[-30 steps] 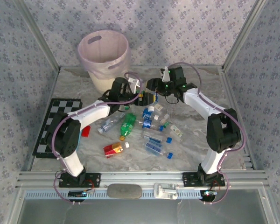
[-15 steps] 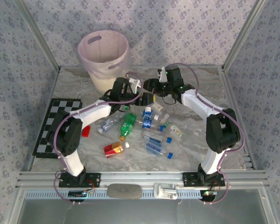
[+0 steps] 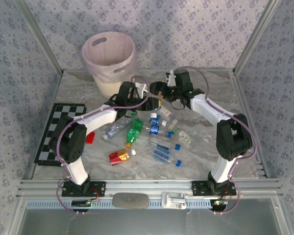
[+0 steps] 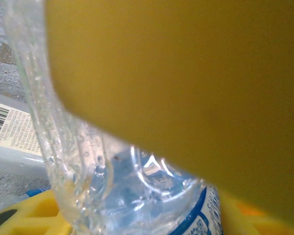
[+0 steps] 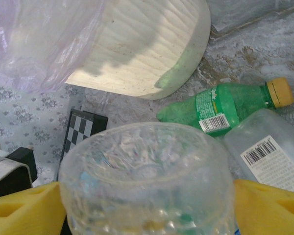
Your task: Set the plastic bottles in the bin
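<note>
Right claw (image 5: 147,210) letting go of clear ribbed plastic bottle (image 5: 147,161); left claw (image 4: 142,223) pinching same blue-labelled plastic bottle (image 4: 157,196). Claws crowding; you should be lifting bottle with left claw over round pale pink bin (image 3: 88,54) rim before opening.

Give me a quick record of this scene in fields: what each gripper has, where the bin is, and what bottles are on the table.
left gripper: shut on a clear blue-labelled bottle
right gripper: letting go of the same clear bottle, seen base-on
bin: upright at the far left of the table, beyond both grippers
loose bottles: clustered between the arms, among them a green bottle and a red-and-yellow bottle
task state: held bottle not yet over the bin
</note>
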